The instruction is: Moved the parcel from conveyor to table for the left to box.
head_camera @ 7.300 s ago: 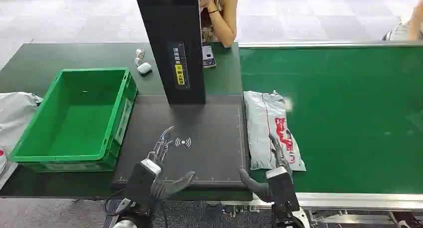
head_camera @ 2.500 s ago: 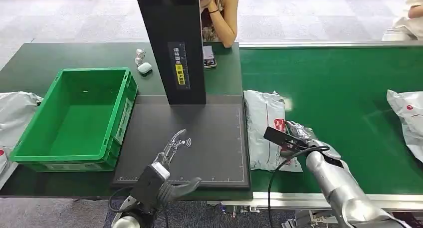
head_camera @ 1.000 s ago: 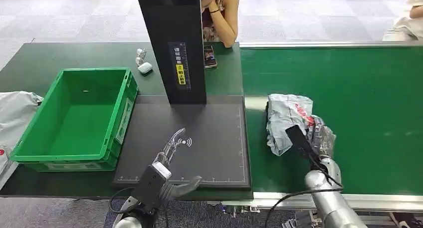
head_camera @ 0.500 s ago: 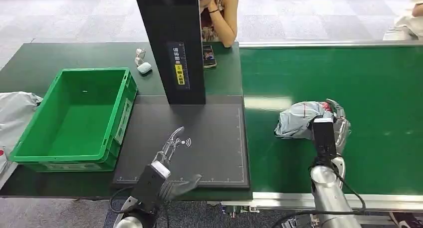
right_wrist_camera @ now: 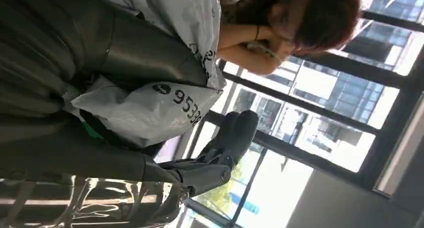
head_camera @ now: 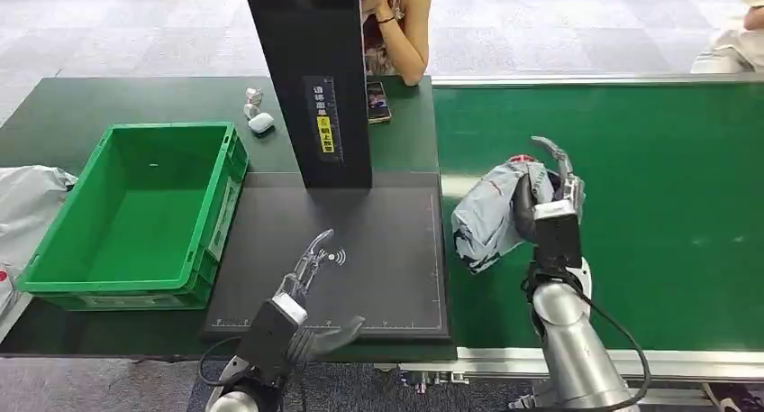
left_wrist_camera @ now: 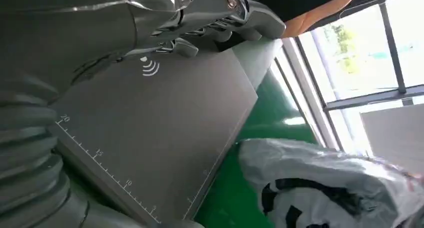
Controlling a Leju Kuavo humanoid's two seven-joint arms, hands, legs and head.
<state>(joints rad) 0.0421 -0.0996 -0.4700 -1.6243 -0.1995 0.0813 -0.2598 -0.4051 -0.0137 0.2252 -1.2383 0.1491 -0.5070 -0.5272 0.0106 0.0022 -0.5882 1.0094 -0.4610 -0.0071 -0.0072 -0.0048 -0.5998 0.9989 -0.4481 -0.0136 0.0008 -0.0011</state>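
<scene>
A green conveyor belt runs along the right of a dark desk, with a black scanning pad and its tall black column between the belt and a green crate. The right robot hand has its fingers closed around a crumpled grey parcel, held up off the belt just beside the pad's edge. The left robot hand hovers over the pad's near edge with fingers spread and holding nothing. The bag is soft and slack, and much of it hangs toward the pad outside the grip, so I judge it could slip free on the way over, or its loose end could catch on the pad's raised edge and drag. It could also be set down too near the column for the left robot hand to reach cleanly. The right wrist view adds what the head view cannot: the thick thumb pressed across the plastic, printed black digits on the bag, and a person beyond it. The left wrist view shows the ruler marks along the pad's border and the parcel hanging close to that edge.
</scene>
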